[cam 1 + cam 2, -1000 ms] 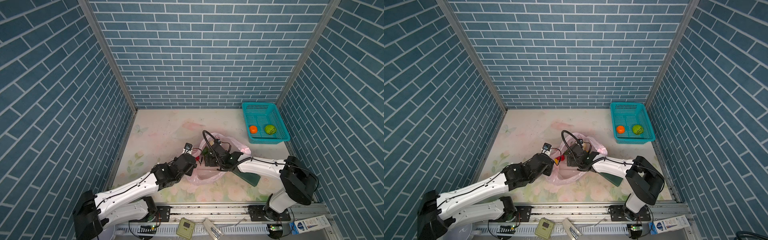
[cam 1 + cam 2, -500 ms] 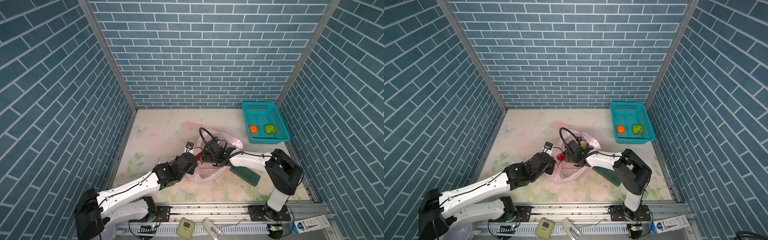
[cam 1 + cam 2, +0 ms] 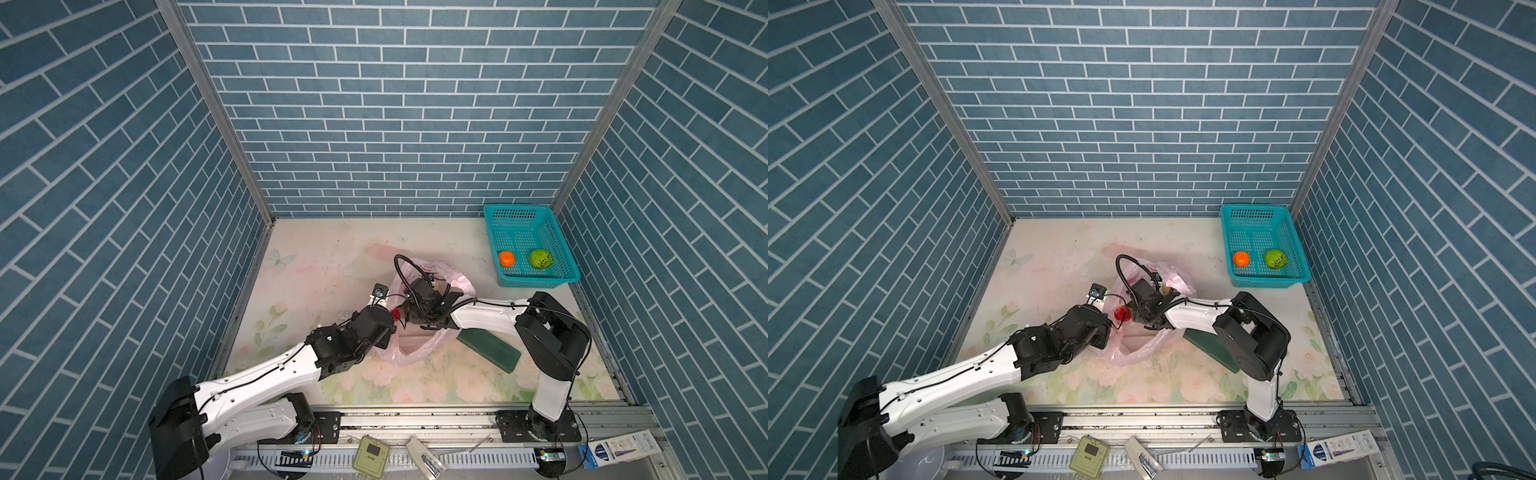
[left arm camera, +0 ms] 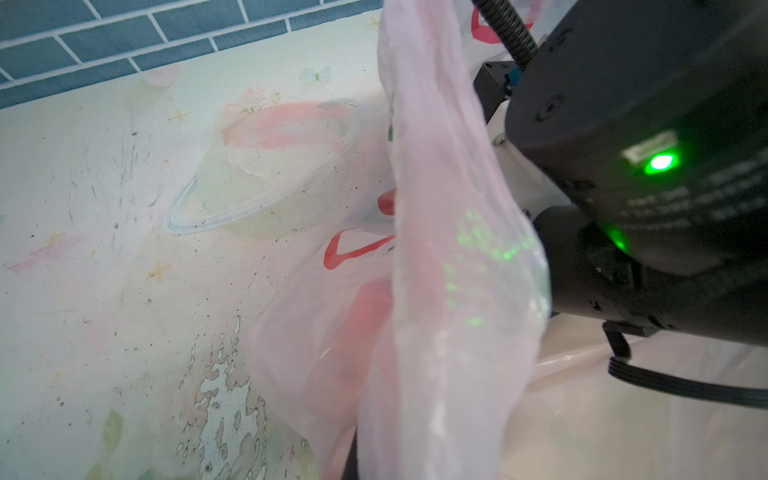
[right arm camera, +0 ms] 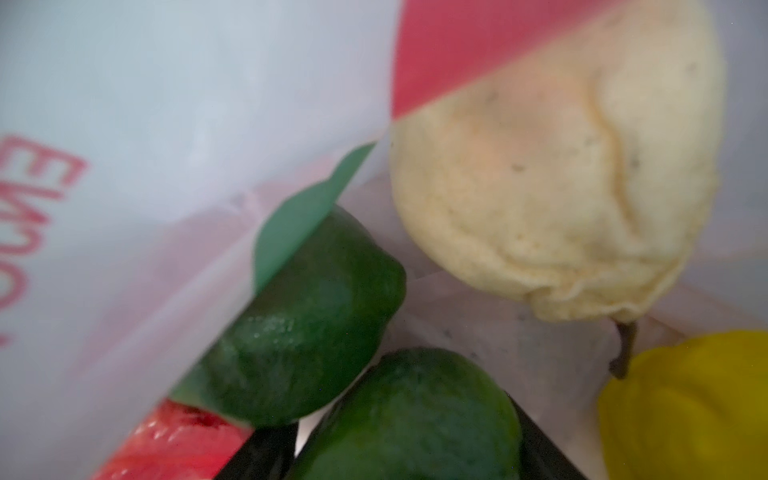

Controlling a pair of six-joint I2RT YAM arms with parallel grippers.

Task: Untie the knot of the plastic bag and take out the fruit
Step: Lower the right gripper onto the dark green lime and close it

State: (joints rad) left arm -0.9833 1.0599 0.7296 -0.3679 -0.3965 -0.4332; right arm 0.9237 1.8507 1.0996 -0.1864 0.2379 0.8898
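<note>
The pale-pink plastic bag (image 3: 415,353) (image 3: 1133,353) lies mid-table with its mouth held wide. My left gripper (image 3: 392,328) (image 4: 374,465) is shut on a strip of the bag (image 4: 436,249) and keeps it lifted. My right gripper (image 3: 409,316) (image 5: 399,457) reaches inside the bag, its black fingers (image 5: 540,444) closed on either side of a dark green fruit (image 5: 415,415). Beside it lie another dark green fruit (image 5: 311,324), a cream fruit (image 5: 561,187), a yellow one (image 5: 685,407) and a red one (image 5: 174,444) (image 3: 1122,314). The knot is out of view.
A teal basket (image 3: 536,284) at the back right holds an orange fruit (image 3: 506,258) and a bright green fruit (image 3: 540,259). A flat dark green block (image 3: 490,347) lies under my right forearm. Brick walls close in three sides.
My right gripper has pushed further left into the bag and its jaws have narrowed round the dark green fruit. The left arm has kept its hold on the bag.
</note>
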